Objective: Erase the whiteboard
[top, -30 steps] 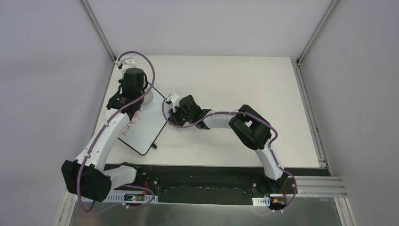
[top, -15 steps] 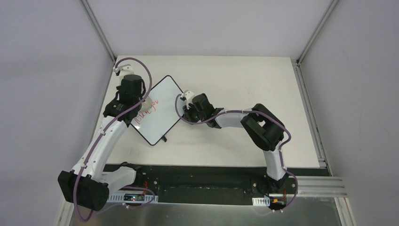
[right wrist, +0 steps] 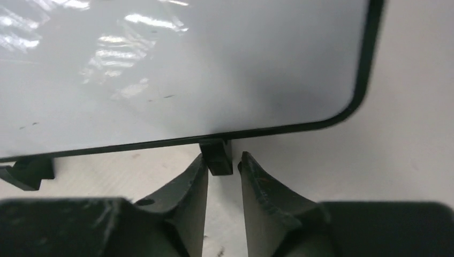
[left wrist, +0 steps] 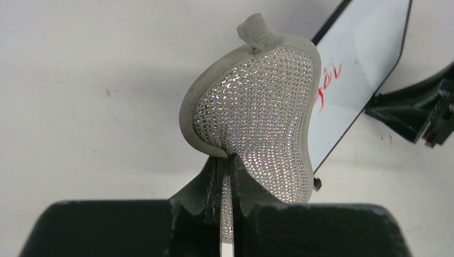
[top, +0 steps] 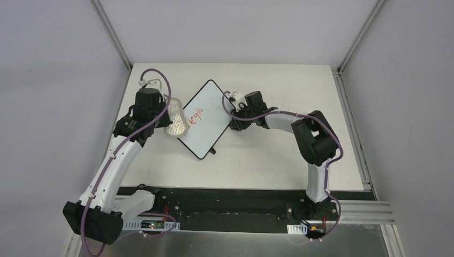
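The whiteboard (top: pixel 209 120) lies turned like a diamond on the table, with red handwriting (top: pixel 195 116) near its left edge. In the left wrist view the whiteboard (left wrist: pixel 364 59) shows at the upper right behind the pad. My left gripper (top: pixel 166 113) (left wrist: pixel 230 160) is shut on a grey sparkly pad (top: pixel 175 122) (left wrist: pixel 257 112), held at the board's left edge; contact is unclear. At the board's right edge, my right gripper (top: pixel 235 119) (right wrist: pixel 222 160) is slightly open around a small black foot (right wrist: pixel 217 156) of the whiteboard (right wrist: pixel 176 69).
The table (top: pixel 278 155) is a cream surface with a metal rail (top: pixel 353 123) along its right side and grey walls around. A black strip (top: pixel 225 201) with the arm bases runs along the near edge.
The right gripper has pulled the whiteboard up and to the right across the table. The left gripper has followed with the pad, which now shows at the board's left edge.
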You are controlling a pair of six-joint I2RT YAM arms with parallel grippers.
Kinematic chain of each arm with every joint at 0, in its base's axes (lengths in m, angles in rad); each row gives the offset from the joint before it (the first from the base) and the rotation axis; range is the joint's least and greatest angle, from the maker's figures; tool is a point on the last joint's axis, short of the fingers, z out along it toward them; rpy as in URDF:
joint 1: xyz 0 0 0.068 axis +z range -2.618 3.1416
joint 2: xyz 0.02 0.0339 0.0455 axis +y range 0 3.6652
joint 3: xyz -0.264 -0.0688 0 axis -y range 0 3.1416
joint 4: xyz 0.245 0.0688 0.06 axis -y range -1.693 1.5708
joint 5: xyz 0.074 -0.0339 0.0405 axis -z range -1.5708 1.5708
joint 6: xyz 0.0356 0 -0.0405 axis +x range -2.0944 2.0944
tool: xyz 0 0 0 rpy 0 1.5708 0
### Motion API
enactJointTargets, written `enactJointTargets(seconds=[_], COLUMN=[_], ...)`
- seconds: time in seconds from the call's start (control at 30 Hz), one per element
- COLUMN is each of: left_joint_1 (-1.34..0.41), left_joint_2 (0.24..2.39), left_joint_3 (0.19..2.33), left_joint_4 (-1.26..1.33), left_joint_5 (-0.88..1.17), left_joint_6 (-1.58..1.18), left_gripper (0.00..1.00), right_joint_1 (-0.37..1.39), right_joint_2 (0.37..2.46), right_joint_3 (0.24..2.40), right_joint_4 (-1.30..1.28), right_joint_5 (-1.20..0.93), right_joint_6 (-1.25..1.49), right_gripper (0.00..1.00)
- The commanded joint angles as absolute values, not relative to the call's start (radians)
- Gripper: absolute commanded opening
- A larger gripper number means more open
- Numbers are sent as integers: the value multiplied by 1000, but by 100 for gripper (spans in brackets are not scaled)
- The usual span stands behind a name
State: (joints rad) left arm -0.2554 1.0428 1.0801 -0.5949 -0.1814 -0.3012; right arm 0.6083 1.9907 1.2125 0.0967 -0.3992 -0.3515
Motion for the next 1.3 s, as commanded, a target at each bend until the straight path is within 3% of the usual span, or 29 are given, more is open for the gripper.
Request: enactJointTargets(seconds=[0.0, 0.13, 0.23, 0.43, 0.53, 0.83, 1.27], left_joint_1=[-259, -259, -259, -259, -259, -259, -259], left_joint_2=[965, 911, 902, 935, 942, 843, 707], left_joint_3=[1102, 1100, 1099, 1141, 1139, 1039, 1008], left_joint_4=[-608, -561, -535, -514, -480, -414, -451], left_joint_5=[-76, -50, -22, -2, 40, 50, -89], left_joint_6=[-319, -322, -321, -321, -310, -289, -283], left_gripper=[0, 0, 0, 0, 0, 0, 0], right_joint_1=[576, 570, 580, 754, 881, 988, 1075], right_joint_2=[1971, 1842, 1746, 1695, 1699, 1830, 1882], right_joint_3=[1218, 1098, 997, 909, 914, 1003, 1033], right_joint_4=[47, 150, 199, 234, 219, 193, 138], right_joint_5=[-267, -107, -121, -108, -52, 10, 173], right_joint_6=[-291, -170, -91, -49, -52, -47, -75], right_gripper=[39, 60, 71, 85, 86, 74, 22])
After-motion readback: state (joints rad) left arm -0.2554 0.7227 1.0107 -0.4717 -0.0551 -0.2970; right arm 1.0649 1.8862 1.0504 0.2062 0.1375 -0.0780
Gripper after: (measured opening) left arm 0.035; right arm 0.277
